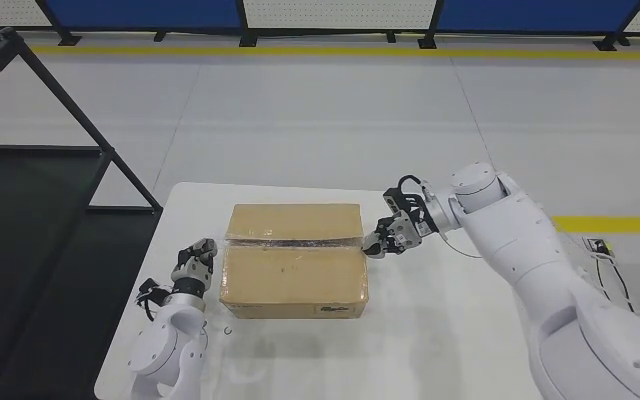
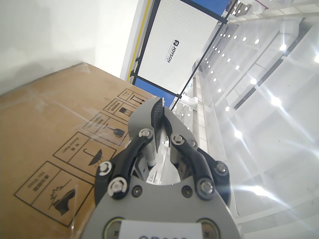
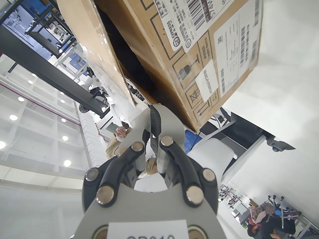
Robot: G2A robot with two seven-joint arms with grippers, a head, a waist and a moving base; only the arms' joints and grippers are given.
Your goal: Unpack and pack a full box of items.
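A brown cardboard box [image 1: 293, 262] lies in the middle of the white table [image 1: 440, 330], with clear tape along the seam between its top flaps. My left gripper [image 1: 199, 252] sits beside the box's left end, tips pointing up and shut with nothing between them [image 2: 159, 103]; that end's handling symbols [image 2: 62, 155] are close to it. My right gripper [image 1: 376, 243] is at the box's right end, level with the seam. Its fingers are shut [image 3: 152, 108], tips just under one flap's corner [image 3: 129, 93]. That flap stands slightly lifted over a dark gap [image 3: 129, 58]. Shipping labels [image 3: 199, 11] cover that end.
A black metal frame [image 1: 60, 150] stands off the table's left side. The table's left edge [image 1: 130, 300] is close behind my left arm. A small loose bit [image 1: 228, 331] lies by the box's front left corner. Bare table lies in front of and to the right of the box.
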